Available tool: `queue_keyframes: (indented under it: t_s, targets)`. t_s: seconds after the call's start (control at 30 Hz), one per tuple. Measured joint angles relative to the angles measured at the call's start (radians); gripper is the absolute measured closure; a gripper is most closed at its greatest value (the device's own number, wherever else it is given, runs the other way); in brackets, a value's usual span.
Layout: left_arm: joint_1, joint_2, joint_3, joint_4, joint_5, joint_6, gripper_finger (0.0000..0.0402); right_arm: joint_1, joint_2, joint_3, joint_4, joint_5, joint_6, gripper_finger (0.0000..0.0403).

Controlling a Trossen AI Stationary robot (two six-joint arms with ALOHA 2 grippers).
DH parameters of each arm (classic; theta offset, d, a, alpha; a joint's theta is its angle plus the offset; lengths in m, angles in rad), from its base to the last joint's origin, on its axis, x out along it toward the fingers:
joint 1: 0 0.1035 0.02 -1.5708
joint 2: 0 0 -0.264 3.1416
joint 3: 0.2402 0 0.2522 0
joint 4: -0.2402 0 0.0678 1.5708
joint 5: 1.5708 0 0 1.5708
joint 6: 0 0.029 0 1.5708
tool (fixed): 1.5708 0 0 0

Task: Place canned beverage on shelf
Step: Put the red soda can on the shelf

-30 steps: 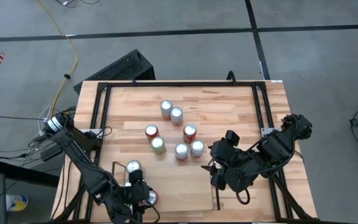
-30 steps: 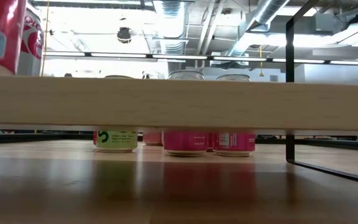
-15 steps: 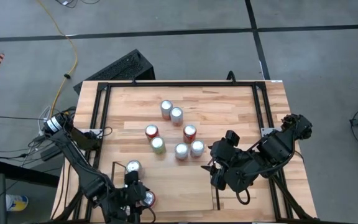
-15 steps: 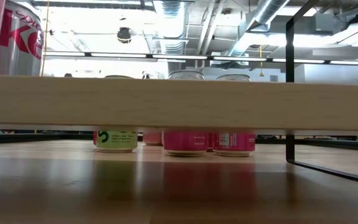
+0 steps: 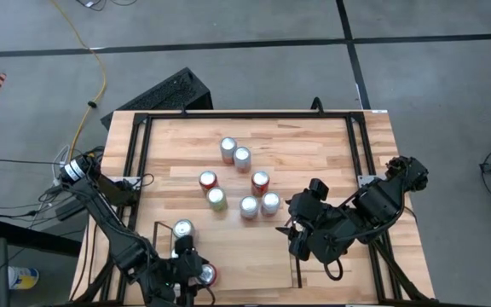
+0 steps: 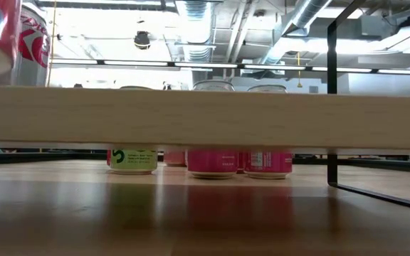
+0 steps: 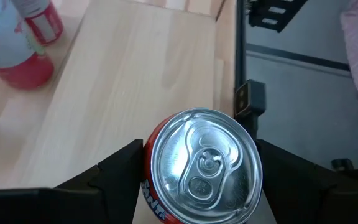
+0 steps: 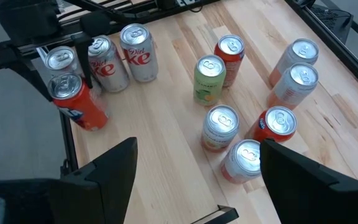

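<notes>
Left tool (image 5: 189, 275) is clamped on an orange can (image 7: 201, 168) at the worktop's (image 5: 314, 141) near-left corner, beside a silver can (image 5: 182, 228) on the shelf (image 5: 156, 234). Next, I reckon: set it down, release. Mid-worktop, seven loose cans (image 5: 241, 181). Right tool (image 5: 300, 232) waits with fingers apart, holding nothing.

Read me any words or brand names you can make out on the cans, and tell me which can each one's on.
"Diet Coke", partly turned away: two silver cans by the shelf rail.
"ke": silver can, low view.
Orange can in the left tool: "ANTA", partly cut off.
Other cans: print too small.
</notes>
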Motion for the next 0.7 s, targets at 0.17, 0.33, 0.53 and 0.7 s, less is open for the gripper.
queue_keyframes:
  t_s: [0.17, 0.33, 0.53, 0.7]
  targets:
    - [0.006, 0.017, 0.0, 0.007, 0.023, 0.025, 0.0141, 0.0, 0.0, 0.0, 0.006, 0.0, 0.0, 0.0093]
    - [0.019, 0.026, 0.0, 0.023, 0.044, 0.036, 0.0141, 0.0, 0.0, 0.0, 0.009, 0.0, 0.0, 0.0093]
    - [0.025, 0.028, 0.0, 0.024, 0.052, 0.059, 0.0141, 0.0, 0.0, 0.0, 0.013, 0.0, 0.0, 0.0093]
    - [0.025, 0.028, 0.0, 0.02, 0.066, 0.058, 0.0141, 0.0, 0.0, 0.0, 0.013, 0.0, 0.0, 0.0093]
